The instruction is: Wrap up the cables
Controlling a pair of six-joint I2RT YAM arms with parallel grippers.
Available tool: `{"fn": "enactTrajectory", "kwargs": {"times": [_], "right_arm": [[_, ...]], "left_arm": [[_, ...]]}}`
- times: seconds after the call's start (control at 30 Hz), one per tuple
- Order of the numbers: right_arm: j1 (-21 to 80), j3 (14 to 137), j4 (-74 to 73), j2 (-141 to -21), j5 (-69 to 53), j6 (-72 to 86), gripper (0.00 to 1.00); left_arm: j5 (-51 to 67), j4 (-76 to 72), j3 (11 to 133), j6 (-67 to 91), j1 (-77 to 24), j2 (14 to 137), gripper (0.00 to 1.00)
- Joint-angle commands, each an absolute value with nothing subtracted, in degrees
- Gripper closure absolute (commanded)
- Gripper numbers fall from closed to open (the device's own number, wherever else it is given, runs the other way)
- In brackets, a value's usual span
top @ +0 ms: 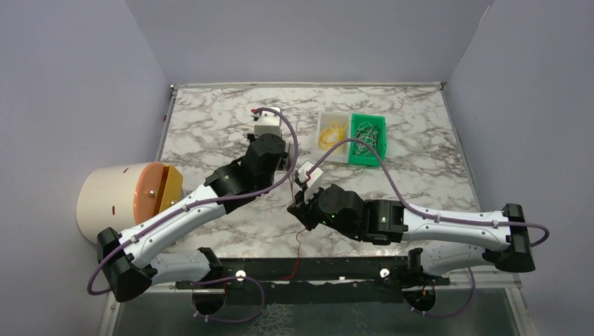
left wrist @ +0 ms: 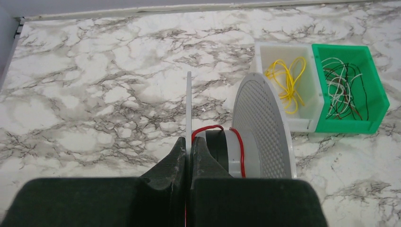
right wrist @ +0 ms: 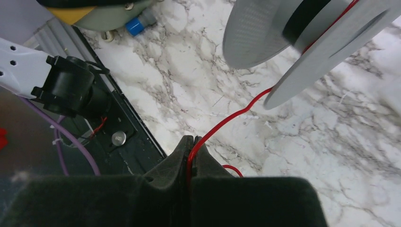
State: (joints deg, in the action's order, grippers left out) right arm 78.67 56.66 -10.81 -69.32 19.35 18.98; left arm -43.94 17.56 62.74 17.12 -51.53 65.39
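top external view: a thin red wire (top: 300, 245) crosses the near edge of the table (top: 210, 133), about in the middle, and goes up off it.

right wrist view: the right gripper (right wrist: 192, 143) is pinched tight on this wire. from the fingers the wire runs on up to a grey spool (right wrist: 331, 42). a small bend of the wire hangs in the air just beside the fingers.

left wrist view: the left gripper (left wrist: 189, 144) is squeezed tight on one thin side plate of the spool, and the plates stand upright. i cannot tell if the spool touches the table. a few turns of red wire sit around the spool's middle.

farther on, toward the far right corner, a white bin (left wrist: 305, 124) with yellow wires touches a green bin (left wrist: 352, 126) with more thin wires.
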Motion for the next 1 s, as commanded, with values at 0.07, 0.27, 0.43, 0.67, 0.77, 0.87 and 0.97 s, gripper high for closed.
{"fn": "enactTrajectory", "kwargs": {"times": [0.07,0.27,0.43,0.67,0.77,0.87,0.97], "right_arm": [[79.3,68.2,-25.6,-69.7,25.5,13.9,0.99],[77.9,73.2,-28.4,-68.6,27.9,5.9,0.99],[72.4,74.8,-29.0,-68.9,25.6,0.2,0.99],[63.9,73.4,-23.8,-69.6,25.8,-7.7,0.99],[60.4,72.8,-21.1,-70.4,25.8,-9.5,0.99],[57.8,72.9,-20.3,-72.4,26.7,-10.8,0.99],[55.2,71.3,-18.7,-73.7,27.7,-11.2,0.99]], "left_arm": [[-41.5,20.2,61.1,18.5,-51.6,65.4,1.0],[-33.7,22.5,59.0,15.8,-51.6,64.6,1.0],[-26.2,25.3,58.7,12.9,-51.6,63.2,1.0],[-16.1,31.9,59.9,9.0,-51.6,62.3,1.0],[-12.7,34.3,59.7,7.7,-51.6,61.5,1.0],[-11.2,35.9,59.3,6.6,-51.6,59.9,1.0],[-9.6,37.5,59.4,5.8,-51.6,58.2,1.0]]}}
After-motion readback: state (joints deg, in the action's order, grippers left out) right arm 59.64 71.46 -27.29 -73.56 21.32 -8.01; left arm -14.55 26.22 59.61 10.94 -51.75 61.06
